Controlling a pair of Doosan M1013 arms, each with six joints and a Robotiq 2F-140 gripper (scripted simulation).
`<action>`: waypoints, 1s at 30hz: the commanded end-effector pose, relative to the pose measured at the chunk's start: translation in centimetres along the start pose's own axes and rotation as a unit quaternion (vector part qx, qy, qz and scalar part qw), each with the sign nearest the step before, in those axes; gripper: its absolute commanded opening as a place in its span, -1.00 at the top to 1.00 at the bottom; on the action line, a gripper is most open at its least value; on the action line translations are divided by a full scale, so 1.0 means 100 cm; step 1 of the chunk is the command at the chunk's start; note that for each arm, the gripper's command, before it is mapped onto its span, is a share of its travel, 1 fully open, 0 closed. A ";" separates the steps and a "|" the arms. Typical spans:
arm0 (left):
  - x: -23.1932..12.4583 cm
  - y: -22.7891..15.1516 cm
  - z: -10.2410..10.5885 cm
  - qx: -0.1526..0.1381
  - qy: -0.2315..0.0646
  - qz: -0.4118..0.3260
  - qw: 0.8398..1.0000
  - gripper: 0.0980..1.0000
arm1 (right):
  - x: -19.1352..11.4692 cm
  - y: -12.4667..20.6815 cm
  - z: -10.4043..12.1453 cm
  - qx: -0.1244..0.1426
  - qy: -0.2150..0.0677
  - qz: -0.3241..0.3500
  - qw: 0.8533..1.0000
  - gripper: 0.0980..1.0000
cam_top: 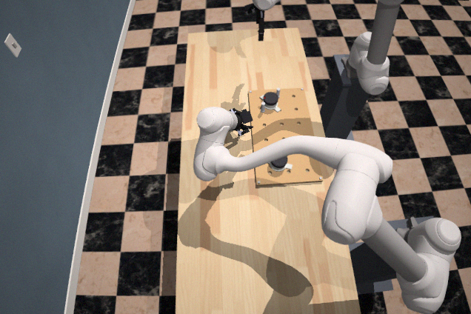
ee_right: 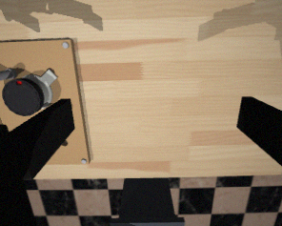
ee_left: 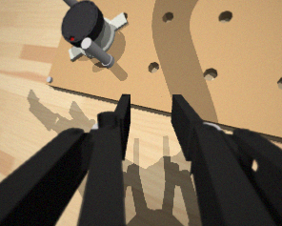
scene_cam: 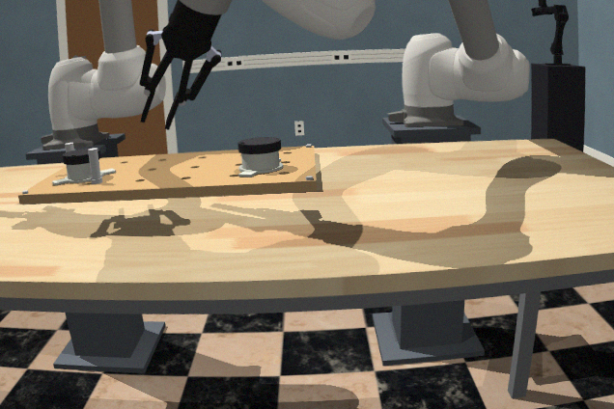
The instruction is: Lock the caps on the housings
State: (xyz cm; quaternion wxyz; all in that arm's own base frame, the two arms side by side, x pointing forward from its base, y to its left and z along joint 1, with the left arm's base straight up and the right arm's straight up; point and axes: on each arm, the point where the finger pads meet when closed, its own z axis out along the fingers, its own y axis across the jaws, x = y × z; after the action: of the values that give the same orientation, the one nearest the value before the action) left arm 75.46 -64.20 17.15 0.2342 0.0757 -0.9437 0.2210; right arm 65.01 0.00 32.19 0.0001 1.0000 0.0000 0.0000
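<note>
The smaller housing (cam_top: 275, 107) (scene_cam: 77, 174) (ee_left: 106, 34) stands upright between two grey posts near the board's far end. Its black cap (cam_top: 270, 98) (scene_cam: 75, 159) (ee_left: 82, 22) (ee_right: 23, 97) carries a red mark. The larger housing (cam_top: 277, 169) (scene_cam: 261, 161) stands upright toward the other end; its black cap (cam_top: 279, 161) (scene_cam: 259, 146) is partly hidden by the left arm in the top view. My left gripper (cam_top: 250, 121) (scene_cam: 155, 123) (ee_left: 151, 108) is partly open and empty, above the board's edge, clear of both caps. My right gripper (cam_top: 261, 38) (ee_right: 155, 113) is wide open and empty over the table's far end.
The wooden board (cam_top: 312, 112) (scene_cam: 168, 190) (ee_left: 110, 87) (ee_right: 73, 134) has several holes and small corner pins. Two posts rise beside the smaller housing. The left arm (cam_top: 289, 148) spans above the board beside the larger housing.
</note>
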 end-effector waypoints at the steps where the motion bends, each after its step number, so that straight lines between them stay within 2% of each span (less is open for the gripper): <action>1: -0.002 0.011 -0.015 0.001 -0.011 0.045 0.999 0.49 | 0.000 0.000 -0.001 0.000 0.001 0.000 1.000 -1.00; 5: -0.002 0.013 -0.017 0.000 -0.012 0.050 0.999 0.49 | 0.000 0.000 -0.001 0.000 0.001 0.000 1.000 -1.00; 13: -0.005 0.043 -0.049 -0.012 -0.031 0.154 0.988 0.49 | 0.000 0.000 -0.001 0.000 0.001 0.000 1.000 -1.00; 20: -0.007 0.071 -0.078 -0.026 -0.047 0.245 0.968 0.49 | 0.000 0.000 -0.001 0.000 0.001 0.000 1.000 -1.00; 22: -0.007 0.071 -0.078 -0.026 -0.047 0.245 0.968 0.49 | 0.000 0.000 -0.001 0.000 0.001 0.000 1.000 -1.00; 30: -0.007 0.103 -0.109 -0.046 -0.060 0.350 0.934 0.49 | 0.000 0.000 -0.001 0.000 0.001 0.000 1.000 -1.00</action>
State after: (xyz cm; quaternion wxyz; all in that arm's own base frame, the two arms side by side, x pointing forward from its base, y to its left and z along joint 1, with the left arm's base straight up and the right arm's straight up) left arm 77.75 -52.16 20.76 0.1104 -0.2094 -0.9413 0.2408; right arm 65.01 0.00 32.19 0.0001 1.0000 0.0000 0.0000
